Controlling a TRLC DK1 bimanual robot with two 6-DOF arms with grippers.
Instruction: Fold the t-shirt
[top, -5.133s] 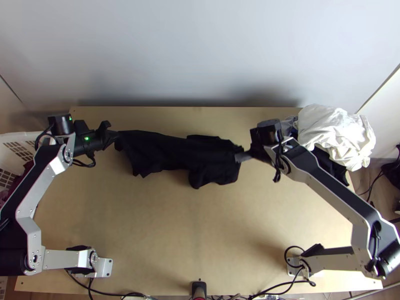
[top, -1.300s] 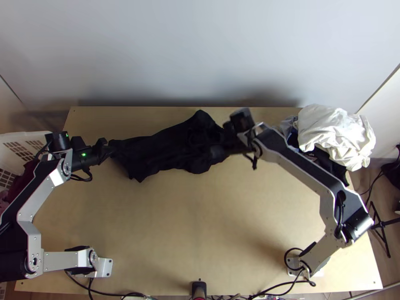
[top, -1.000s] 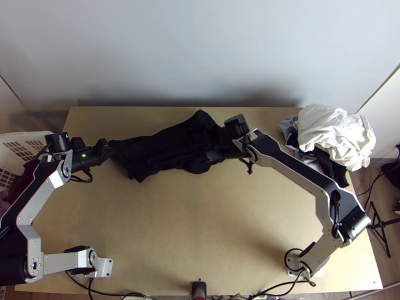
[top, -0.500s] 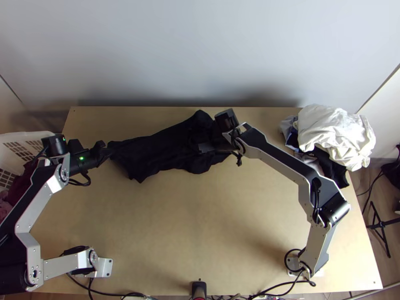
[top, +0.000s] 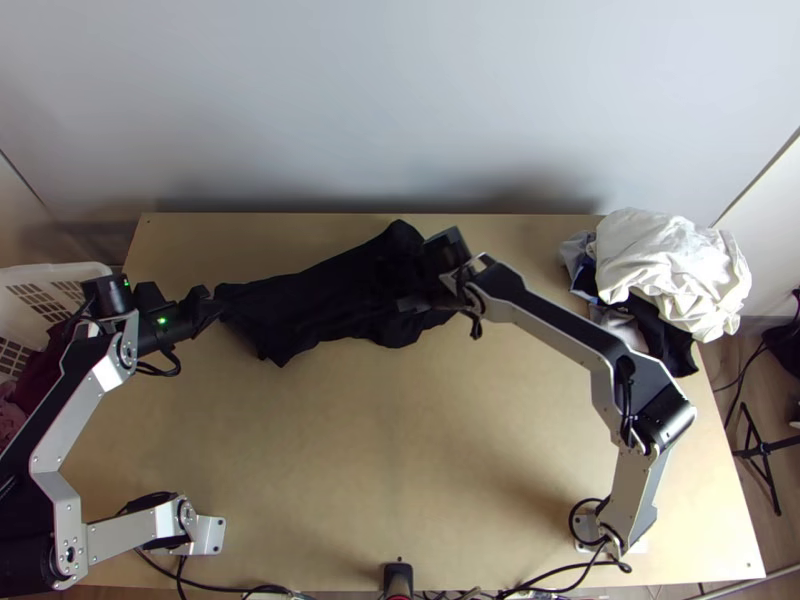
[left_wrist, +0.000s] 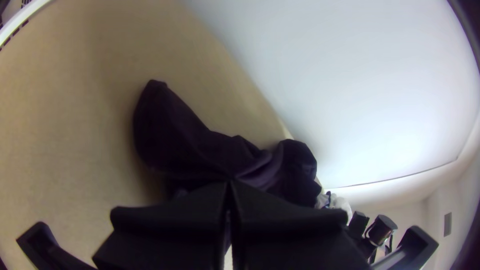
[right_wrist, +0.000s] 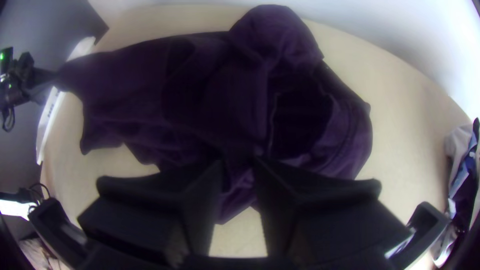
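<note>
1. Near side: the black T-shirt (top: 320, 305) lies bunched lengthwise on the far half of the wooden table (top: 400, 430), one pointed fold toward the near edge.
2. Middle: the right gripper (top: 407, 303) is over the shirt's broader, right-hand end, its fingers moderately parted, no cloth seen pinched between them. The cloth's length extends from here toward the table's left edge.
3. Left: the left gripper (top: 217, 298) has its fingers closed on the narrow end.
4. Far side: the long axis runs roughly along the far edge, slanting slightly toward it rightward. Probable next move: the right gripper, nearer the broad end, grasps there for spreading.
</note>
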